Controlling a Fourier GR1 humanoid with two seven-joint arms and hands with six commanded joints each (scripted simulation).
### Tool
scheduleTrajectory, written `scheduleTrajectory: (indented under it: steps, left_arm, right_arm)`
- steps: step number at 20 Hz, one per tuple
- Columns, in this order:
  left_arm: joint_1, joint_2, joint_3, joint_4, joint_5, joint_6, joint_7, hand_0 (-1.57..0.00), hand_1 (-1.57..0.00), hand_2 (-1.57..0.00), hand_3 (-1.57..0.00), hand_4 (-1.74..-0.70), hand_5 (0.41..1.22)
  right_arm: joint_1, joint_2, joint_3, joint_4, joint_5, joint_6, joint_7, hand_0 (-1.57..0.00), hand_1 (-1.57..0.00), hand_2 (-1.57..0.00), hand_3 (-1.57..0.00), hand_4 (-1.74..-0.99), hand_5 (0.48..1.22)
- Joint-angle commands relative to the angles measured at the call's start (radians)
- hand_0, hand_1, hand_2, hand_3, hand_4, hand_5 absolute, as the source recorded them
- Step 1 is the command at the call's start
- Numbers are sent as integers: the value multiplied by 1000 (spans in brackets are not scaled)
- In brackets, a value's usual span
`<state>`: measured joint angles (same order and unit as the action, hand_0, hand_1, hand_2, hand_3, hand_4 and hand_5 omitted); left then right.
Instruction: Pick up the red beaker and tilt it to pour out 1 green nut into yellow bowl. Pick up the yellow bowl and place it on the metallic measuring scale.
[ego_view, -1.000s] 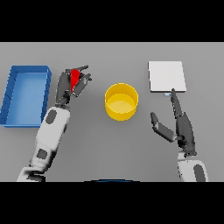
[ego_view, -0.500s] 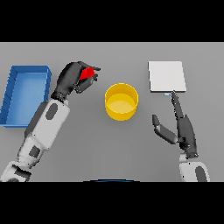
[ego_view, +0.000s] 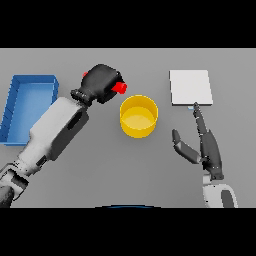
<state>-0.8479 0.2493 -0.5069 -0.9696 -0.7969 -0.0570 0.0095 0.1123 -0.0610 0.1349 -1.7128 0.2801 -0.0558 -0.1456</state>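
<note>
Left robot hand (ego_view: 102, 82), clenched on the red beaker (ego_view: 118, 88), has swung it sideways toward the yellow bowl (ego_view: 138, 116) rim; pour looks imminent.

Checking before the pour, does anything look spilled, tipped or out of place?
Nothing stands out. The left hand holds the red beaker tilted beside the yellow bowl, which stands upright; no spill shows.
</note>
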Motion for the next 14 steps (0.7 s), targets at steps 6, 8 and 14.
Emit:
scheduleTrajectory:
  steps: [6, 8, 14]
  left_arm:
    - [-162, -9, -174, 114, -162, -168, 1, -1570, -1571, -1571, -1570, -1612, 1214]
    - [-202, -17, -215, 152, -203, -193, -29, -1571, -1571, -1571, -1571, -1657, 1216]
    - [-296, -23, -351, 232, -342, -245, -54, -1571, -1571, -1571, -1571, -1718, 1220]
  right_arm:
    - [1, 7, 1, 11, -14, 11, 10, 1, 1, 1, 1, -1060, 675]
    - [1, 7, 1, 5, -15, 12, 13, 1, 1, 1, 1, -1056, 672]
    - [4, 4, 6, 18, -15, 21, -11, 1, 1, 1, 1, -1063, 694]
